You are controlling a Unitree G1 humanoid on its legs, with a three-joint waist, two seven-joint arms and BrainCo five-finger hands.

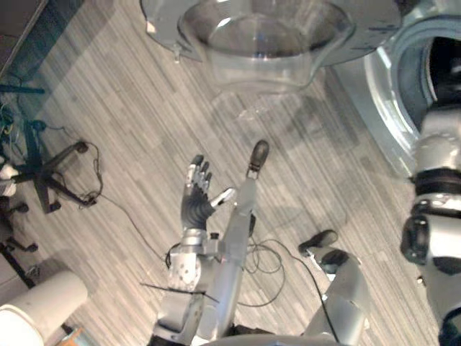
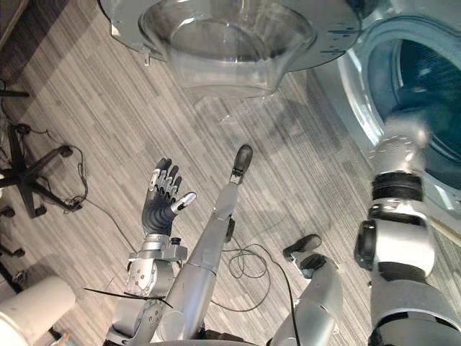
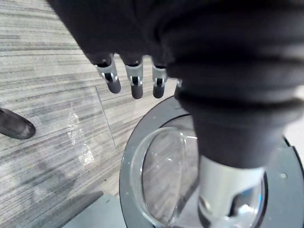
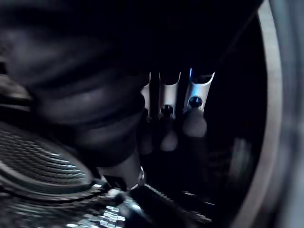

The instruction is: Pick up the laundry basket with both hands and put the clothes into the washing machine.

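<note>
From my station I see the left hand (image 2: 157, 209) with silver fingers (image 3: 135, 76), dark at the tips, and a dark ribbed cover (image 3: 223, 66) over its back and wrist, on a boxy silver-grey forearm (image 2: 148, 274). The right arm (image 2: 400, 245) is rounded silver-grey shells split by black bands; the right hand (image 4: 197, 88) has matching silver fingers.

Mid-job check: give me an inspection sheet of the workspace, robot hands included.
Surface: grey plank floor.
Job's things: washing machine door swung open; drum opening dark inside.
Clutter: white cylinder at the robot's lower left.
Robot hands: left robot hand open above the floor, holding nothing; right robot hand inside the drum, fingers partly curled, nothing seen in it.
Cables: dark cable lying by the office chair base.
Surroundings: the office chair base stands to the robot's left; nothing else seen.
</note>
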